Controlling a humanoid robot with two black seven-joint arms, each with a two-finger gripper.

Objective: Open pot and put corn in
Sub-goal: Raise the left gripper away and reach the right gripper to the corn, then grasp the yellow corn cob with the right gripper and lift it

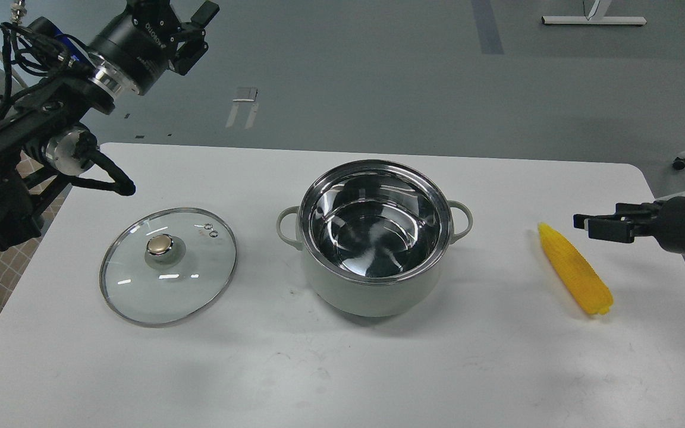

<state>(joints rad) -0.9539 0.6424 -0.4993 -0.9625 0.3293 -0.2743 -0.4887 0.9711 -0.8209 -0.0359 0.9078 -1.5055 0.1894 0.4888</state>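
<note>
The pale grey-green pot stands uncovered in the middle of the white table, and its steel inside is empty. Its glass lid with a gold knob lies flat on the table to the pot's left. The yellow corn lies on the table at the right, tapered end pointing away from me. My right gripper comes in from the right, pointing left, close to the right of the corn's tapered end. It is seen edge-on and holds nothing. My left gripper is raised at the top left, above the floor beyond the table, open and empty.
The white table ends just right of the corn and just left of the lid. My left arm's elbow and cables hang over the table's far left corner. Grey floor lies beyond the far edge.
</note>
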